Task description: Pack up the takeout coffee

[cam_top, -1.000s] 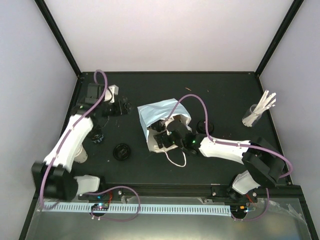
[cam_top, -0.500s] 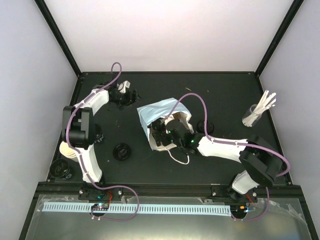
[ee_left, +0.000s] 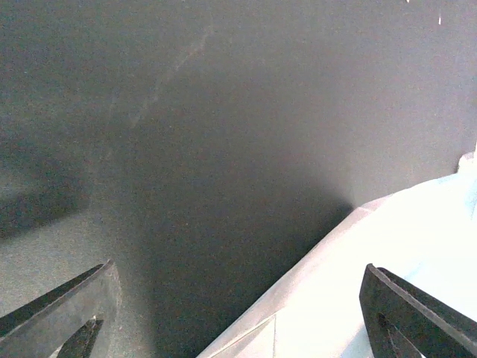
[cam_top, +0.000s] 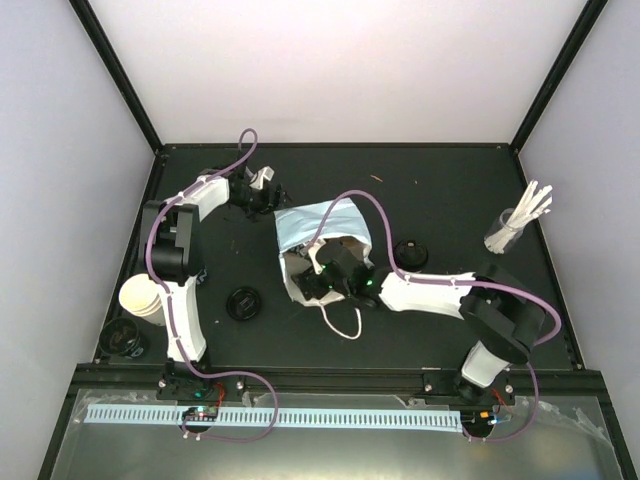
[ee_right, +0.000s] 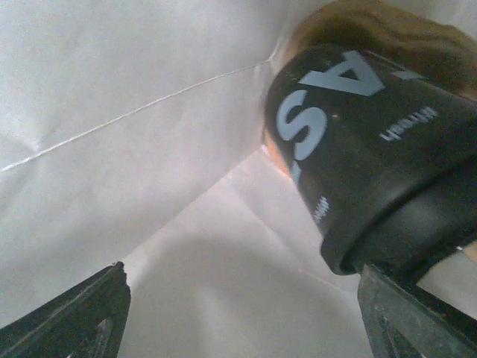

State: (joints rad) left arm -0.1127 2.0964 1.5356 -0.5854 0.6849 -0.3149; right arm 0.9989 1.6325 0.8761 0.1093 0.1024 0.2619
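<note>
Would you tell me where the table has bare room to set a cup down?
The far stretch between the blue bag and the glass of sticks is bare. The near-left, around the cream cup and black lid, is crowded.

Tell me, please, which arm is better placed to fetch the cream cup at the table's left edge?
Left, probably: the cup stands beside that arm, the left gripper open; the right gripper is inside the bag.

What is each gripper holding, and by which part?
Nothing held. Left gripper open by the bag; right gripper open inside it, beside an ungripped dark cup.
</note>
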